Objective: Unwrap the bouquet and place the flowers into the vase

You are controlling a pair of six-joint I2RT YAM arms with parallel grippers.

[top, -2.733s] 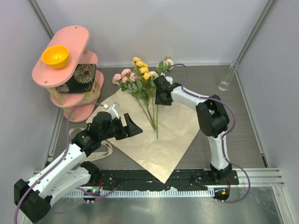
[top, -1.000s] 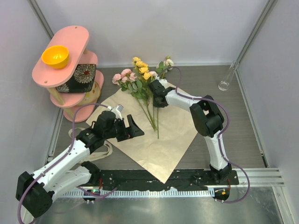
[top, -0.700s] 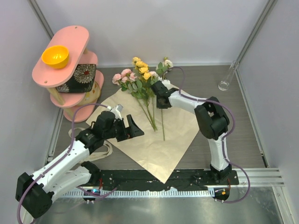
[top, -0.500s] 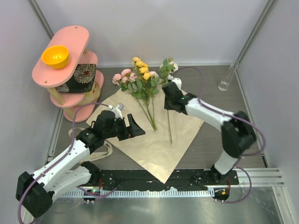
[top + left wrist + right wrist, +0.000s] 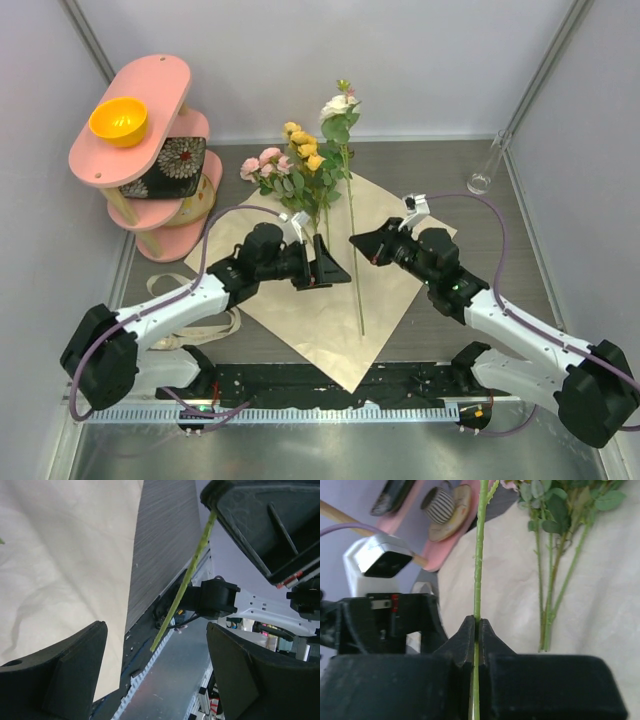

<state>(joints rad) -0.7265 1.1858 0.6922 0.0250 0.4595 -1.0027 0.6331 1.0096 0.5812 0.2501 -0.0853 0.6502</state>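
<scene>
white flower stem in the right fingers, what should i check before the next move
1. Grip on the stem: ok. The right fingers are shut on it and it runs straight up between them.
2. Stem free of the other flowers: ok. They lie on the paper, off to one side of it.
3. Left fingers at the stem: ok. They are open and not touching the stem.
4. Paper unwrapped: ok. It lies open and flat.
5. Vase ready to take the stem: cannot tell. It is in the far right corner, too small to see whether it stands upright.
</scene>
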